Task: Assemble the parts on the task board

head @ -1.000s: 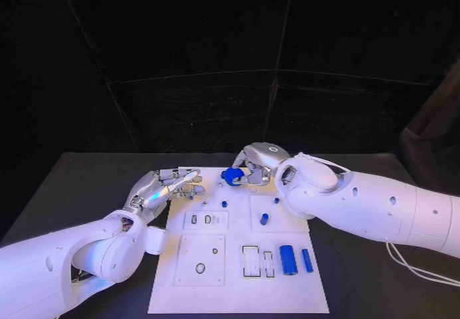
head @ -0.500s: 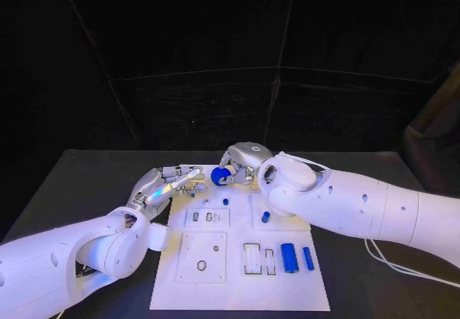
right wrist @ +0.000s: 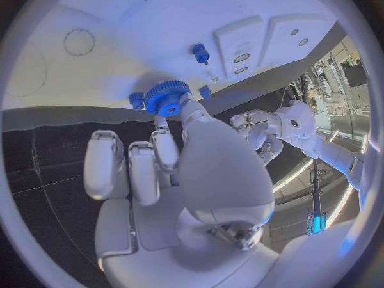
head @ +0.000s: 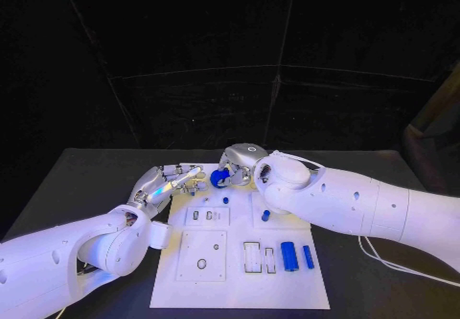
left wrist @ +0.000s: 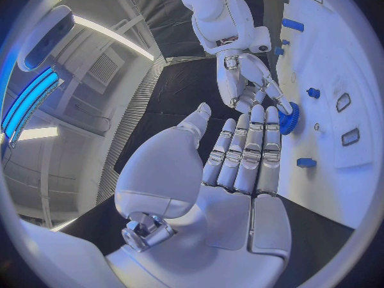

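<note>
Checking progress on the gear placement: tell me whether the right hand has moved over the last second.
Yes. The right hand, holding the blue gear, has shifted toward the left hand, along the far end of the task board.

One white task board (head: 240, 292) lies on the black table (head: 86, 179), carrying two blue cylinders (head: 288, 256) side by side near its right edge, and two small blue pegs (head: 266, 215) nearer its middle, while two silver hands (head: 171, 184) meet at its far edge, the right one holding a blue gear.
</note>
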You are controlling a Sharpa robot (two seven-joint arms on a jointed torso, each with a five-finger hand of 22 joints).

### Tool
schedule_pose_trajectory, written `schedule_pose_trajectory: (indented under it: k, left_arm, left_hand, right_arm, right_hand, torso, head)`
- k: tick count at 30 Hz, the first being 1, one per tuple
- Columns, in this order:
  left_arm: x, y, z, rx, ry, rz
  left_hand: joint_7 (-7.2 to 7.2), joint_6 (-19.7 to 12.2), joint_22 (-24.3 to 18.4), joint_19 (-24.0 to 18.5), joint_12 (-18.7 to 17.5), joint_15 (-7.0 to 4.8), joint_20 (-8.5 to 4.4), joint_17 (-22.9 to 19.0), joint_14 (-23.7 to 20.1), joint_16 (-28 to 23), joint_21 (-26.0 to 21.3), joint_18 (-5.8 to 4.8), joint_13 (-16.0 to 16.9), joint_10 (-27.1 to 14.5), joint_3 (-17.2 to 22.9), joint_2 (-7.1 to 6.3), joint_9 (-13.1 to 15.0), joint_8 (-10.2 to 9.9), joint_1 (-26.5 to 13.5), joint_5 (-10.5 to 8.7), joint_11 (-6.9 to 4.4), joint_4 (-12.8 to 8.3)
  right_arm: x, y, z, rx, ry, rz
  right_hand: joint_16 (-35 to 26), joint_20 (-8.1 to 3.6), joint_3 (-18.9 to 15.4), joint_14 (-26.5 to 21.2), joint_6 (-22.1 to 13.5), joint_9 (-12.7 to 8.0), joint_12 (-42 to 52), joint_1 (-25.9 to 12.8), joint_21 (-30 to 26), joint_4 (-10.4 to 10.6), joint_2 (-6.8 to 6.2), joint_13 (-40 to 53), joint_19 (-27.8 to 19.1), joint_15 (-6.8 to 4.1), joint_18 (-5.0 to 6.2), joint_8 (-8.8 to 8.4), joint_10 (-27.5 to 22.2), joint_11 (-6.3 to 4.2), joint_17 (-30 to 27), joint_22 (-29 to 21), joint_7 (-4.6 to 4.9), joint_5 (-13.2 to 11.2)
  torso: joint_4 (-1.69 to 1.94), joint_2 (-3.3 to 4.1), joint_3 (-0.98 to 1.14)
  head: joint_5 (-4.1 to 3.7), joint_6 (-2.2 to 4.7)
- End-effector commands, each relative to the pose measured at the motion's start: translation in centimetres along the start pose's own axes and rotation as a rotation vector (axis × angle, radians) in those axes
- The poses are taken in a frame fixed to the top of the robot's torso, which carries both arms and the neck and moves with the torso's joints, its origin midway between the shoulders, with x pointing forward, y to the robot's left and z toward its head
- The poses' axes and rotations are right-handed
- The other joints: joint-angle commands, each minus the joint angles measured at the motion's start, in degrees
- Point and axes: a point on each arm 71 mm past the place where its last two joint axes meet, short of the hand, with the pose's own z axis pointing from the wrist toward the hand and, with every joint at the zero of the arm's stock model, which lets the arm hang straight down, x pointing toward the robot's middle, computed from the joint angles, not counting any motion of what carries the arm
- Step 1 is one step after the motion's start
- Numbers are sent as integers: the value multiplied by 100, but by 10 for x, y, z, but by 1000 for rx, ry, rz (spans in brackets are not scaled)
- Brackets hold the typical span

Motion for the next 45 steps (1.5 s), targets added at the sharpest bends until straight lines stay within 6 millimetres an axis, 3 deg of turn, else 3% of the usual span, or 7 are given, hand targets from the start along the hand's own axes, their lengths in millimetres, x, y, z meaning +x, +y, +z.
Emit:
schedule_pose_trajectory:
  k: [1,10,14,20,29,34,45]
  left_arm:
    - [1,-1,1,5,14,-6]
    - [2,-1,1,4,16,-8]
    - [1,-1,1,2,16,-8]
    - [1,-1,1,1,16,-8]
    - [1,-1,1,0,15,-7]
    - [1,-1,1,-1,14,-7]
    - [0,0,1,-1,11,-5]
  left_hand:
    - [52,26,-5,28,-31,2,18,-5,-10,-35,-35,80,-5,2,14,6,-2,-17,32,21,13,-34]
    - [53,29,-9,32,-37,2,17,-3,-7,-42,-39,81,-4,5,17,10,-2,-23,38,21,13,-48]
    - [53,29,-10,32,-38,2,17,-3,-6,-42,-39,81,-4,5,17,11,-2,-23,38,21,13,-49]
    - [53,29,-10,33,-39,2,17,-3,-6,-43,-39,81,-5,4,17,11,-2,-24,39,21,13,-51]
    - [53,26,-11,35,-43,2,17,-3,-5,-45,-40,81,-6,0,18,12,-3,-28,40,21,14,-54]
    - [53,26,-12,36,-44,2,17,-3,-5,-46,-40,81,-6,-1,18,12,-3,-29,40,21,14,-55]
    - [54,23,-14,40,-52,2,17,-2,-3,-51,-42,81,-7,-8,21,19,-4,-35,42,21,16,-62]
  right_arm:
    - [1,1,1,-2,32,-22]
    - [2,0,2,15,34,-38]
    - [2,0,3,18,33,-39]
    - [3,1,3,17,44,-42]
    - [6,-4,1,29,79,-27]
    - [7,-6,1,40,103,-4]
    - [7,-9,0,49,98,12]
  right_hand:
    - [5,31,-22,377,-71,-10,-41,-47,15,25,-43,-17,8,22,-92,-49,-39,4,331,-11,8,2]
    - [37,98,-163,391,-494,-37,-370,-285,-4,135,-234,-262,-19,103,-88,-248,-239,103,426,-33,115,-101]
    - [36,151,-245,389,-750,-36,-516,-345,-17,275,-327,-378,-37,158,-83,-250,-337,165,432,-52,181,-89]
    - [38,178,-289,389,-825,-28,-561,-344,-23,373,-372,-414,-44,180,-80,-240,-370,188,442,-59,203,-86]
    - [53,182,-361,397,-658,3,-435,-623,-1,443,-189,-305,-7,170,-88,-186,-305,167,486,-4,169,42]
    - [76,173,-552,408,-620,-5,-291,-1014,20,425,20,-175,25,163,-98,-208,-243,161,542,44,162,565]
    - [90,182,-666,414,-693,-19,-266,-972,30,379,44,-148,40,177,-103,-234,-243,179,578,68,184,609]
  torso:
    - [-6,-2,-2]
    - [-7,1,3]
    - [-4,-1,0]
    - [-3,0,-1]
    - [-11,0,0]
    - [-6,2,0]
    - [-11,0,1]
  head:
    - [2,1]
    - [0,3]
    - [-5,5]
    - [-9,4]
    - [-15,6]
    - [-15,-3]
    - [-17,-19]
